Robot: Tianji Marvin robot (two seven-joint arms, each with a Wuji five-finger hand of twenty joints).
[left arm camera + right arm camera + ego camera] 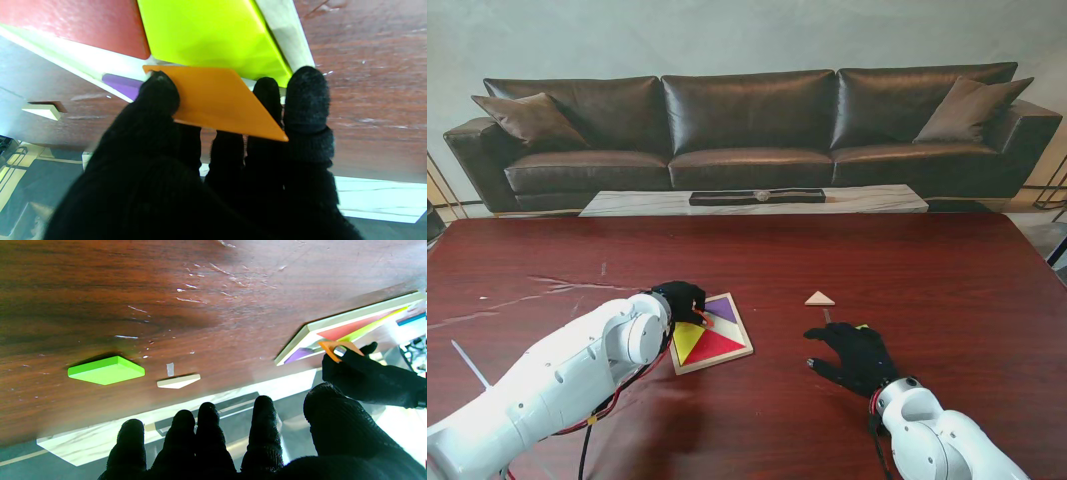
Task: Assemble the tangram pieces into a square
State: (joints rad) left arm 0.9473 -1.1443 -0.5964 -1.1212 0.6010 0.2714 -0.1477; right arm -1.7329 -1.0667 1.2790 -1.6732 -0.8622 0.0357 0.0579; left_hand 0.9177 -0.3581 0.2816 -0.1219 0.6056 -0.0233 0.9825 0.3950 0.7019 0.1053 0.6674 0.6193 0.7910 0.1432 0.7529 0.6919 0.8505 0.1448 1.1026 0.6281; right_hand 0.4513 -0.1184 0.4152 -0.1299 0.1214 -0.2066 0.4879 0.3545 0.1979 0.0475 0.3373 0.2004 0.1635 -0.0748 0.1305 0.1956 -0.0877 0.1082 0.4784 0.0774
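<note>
Tray (736,345) sitting centre-left of the stand view is holding the red (715,346), yellow (687,340) and purple (722,309) pieces, so the square is looking partly filled. The left hand (682,299) is hovering at its upper-left corner; the right hand (855,354), fingers spread and empty, is hovering lower right, near a pale triangle (819,298).

Left wrist view: fingers (158,95) are pinching the orange parallelogram (217,100) centre frame, over the tray.

Right wrist view: a green square (106,370) is waiting at middle left, still loose.

arms (557,375): glossy white | hands: black knit gloves | cables: red, black
</note>
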